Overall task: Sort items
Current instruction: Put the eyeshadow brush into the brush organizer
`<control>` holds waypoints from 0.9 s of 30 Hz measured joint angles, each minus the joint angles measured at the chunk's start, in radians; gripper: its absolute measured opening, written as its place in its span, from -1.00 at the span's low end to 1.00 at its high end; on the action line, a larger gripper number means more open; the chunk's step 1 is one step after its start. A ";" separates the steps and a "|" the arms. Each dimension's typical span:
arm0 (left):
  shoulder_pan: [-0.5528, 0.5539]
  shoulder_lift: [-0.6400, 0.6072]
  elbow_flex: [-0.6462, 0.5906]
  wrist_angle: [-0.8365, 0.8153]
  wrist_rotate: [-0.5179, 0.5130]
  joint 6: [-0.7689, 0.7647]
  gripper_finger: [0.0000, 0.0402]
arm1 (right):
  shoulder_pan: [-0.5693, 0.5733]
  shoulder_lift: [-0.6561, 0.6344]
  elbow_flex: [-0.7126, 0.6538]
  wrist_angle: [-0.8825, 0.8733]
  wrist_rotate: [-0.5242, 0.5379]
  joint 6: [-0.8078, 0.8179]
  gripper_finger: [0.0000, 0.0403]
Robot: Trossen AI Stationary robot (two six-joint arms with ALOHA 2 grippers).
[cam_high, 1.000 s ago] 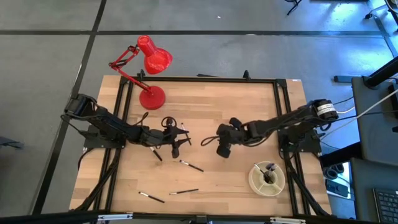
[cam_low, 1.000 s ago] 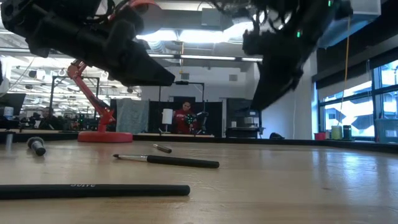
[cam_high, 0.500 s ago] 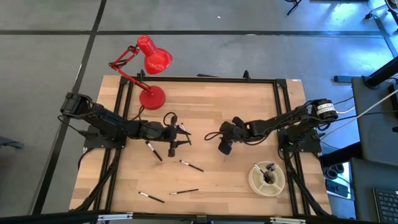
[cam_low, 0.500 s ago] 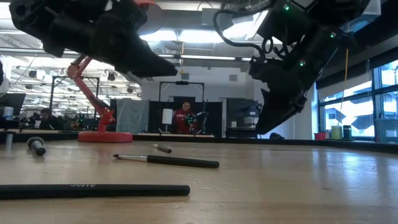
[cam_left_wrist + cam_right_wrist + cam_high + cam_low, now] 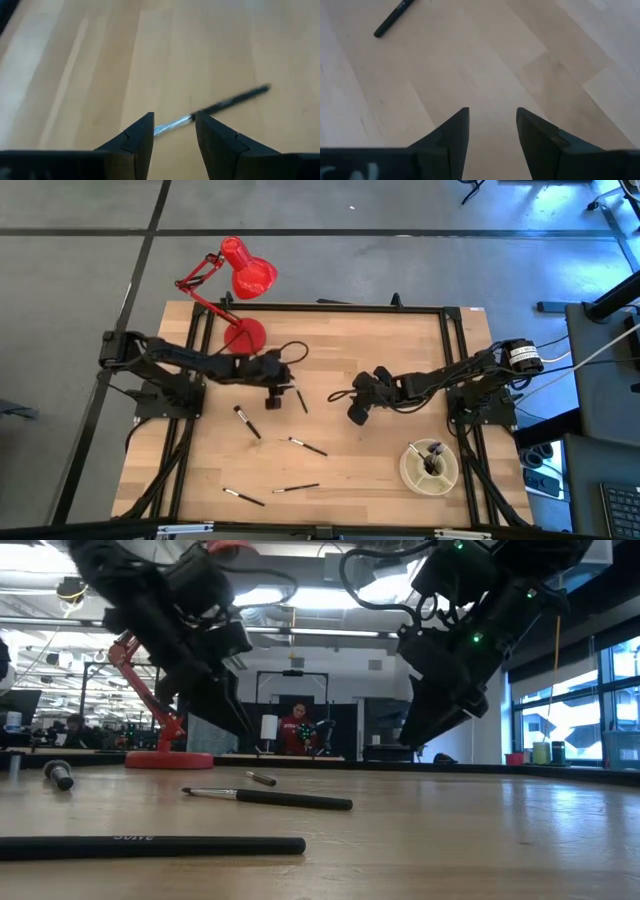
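Several thin black makeup brushes lie flat on the wooden table. One (image 5: 301, 401) lies just right of my left gripper (image 5: 284, 387). Others lie at the left-middle (image 5: 247, 422), the middle (image 5: 308, 446) and near the front edge (image 5: 243, 497) (image 5: 296, 488). My left gripper (image 5: 174, 117) is open above the table. The near brush's silver ferrule (image 5: 172, 125) shows beyond the gap between its fingers. My right gripper (image 5: 356, 414) is open and empty over the table's middle; its wrist view (image 5: 492, 112) shows bare wood and one brush end (image 5: 395, 17).
A red desk lamp (image 5: 243, 278) stands at the far left, its base (image 5: 245, 335) close behind my left arm. A round cream dish (image 5: 430, 467) holding brushes stands at the near right. In the low view brushes (image 5: 270, 799) (image 5: 150, 845) lie in front of both arms.
My left gripper has gone toward the table's far edge and turned, from over the left-middle brush to beside the brush near the lamp base. My right gripper has sunk a little and drifted slightly toward the far edge. Both stay open.
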 joint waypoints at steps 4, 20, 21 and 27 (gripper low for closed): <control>0.037 0.000 0.070 -0.141 -0.027 0.148 -0.34 | 0.000 0.000 0.000 -0.008 -0.036 -0.016 -0.19; 0.006 0.052 0.087 -0.171 -0.081 0.584 -0.36 | 0.007 0.000 0.000 -0.001 -0.137 -0.056 -0.19; 0.005 0.068 0.087 -0.171 -0.082 0.589 -0.36 | 0.007 0.000 0.000 0.000 -0.155 -0.057 -0.19; 0.007 0.181 0.087 -0.134 -0.124 0.614 -0.36 | 0.007 0.000 0.000 -0.006 -0.245 -0.053 -0.19</control>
